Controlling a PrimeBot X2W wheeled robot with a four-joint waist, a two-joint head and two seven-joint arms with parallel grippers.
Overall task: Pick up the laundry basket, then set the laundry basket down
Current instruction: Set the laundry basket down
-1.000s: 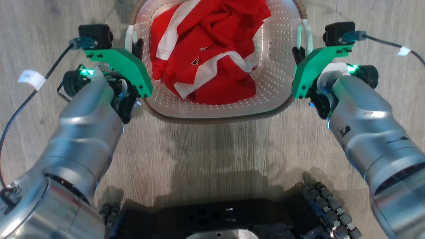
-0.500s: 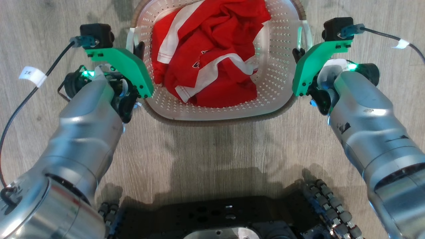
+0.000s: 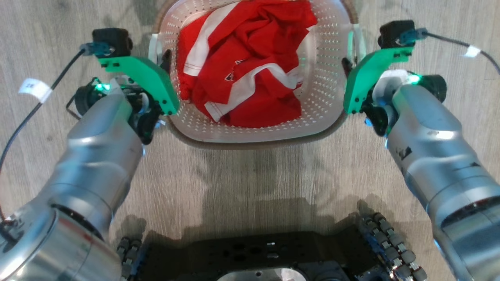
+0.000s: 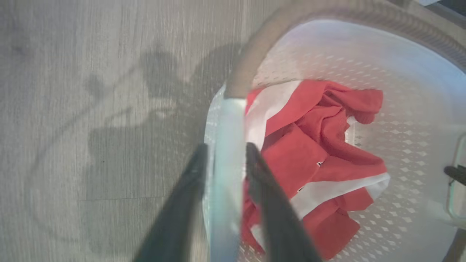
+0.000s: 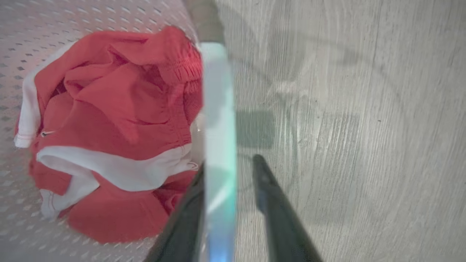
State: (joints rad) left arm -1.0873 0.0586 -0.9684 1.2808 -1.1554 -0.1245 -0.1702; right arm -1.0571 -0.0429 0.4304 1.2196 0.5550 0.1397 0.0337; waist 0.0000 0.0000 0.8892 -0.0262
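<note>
Head view: I'm seeing the basket (image 3: 324,78) lying far centre, between my left gripper (image 3: 165,58) and right gripper (image 3: 345,64). Left wrist: its fingers (image 4: 196,174) are pinching the left handle (image 4: 227,123). Right wrist: barely open, the outer finger (image 5: 265,189) is standing off the right handle (image 5: 216,91).

The left arm (image 3: 97,156) and the right arm (image 3: 429,148) both reach forward, and the wrists turn in a little. The left gripper (image 4: 226,149) has its two dark fingers pressed close on the left handle (image 4: 227,120) of the laundry basket (image 3: 324,97). The right gripper (image 5: 228,165) has a finger on each side of the right handle (image 5: 217,91), with a gap at the outer finger.
</note>
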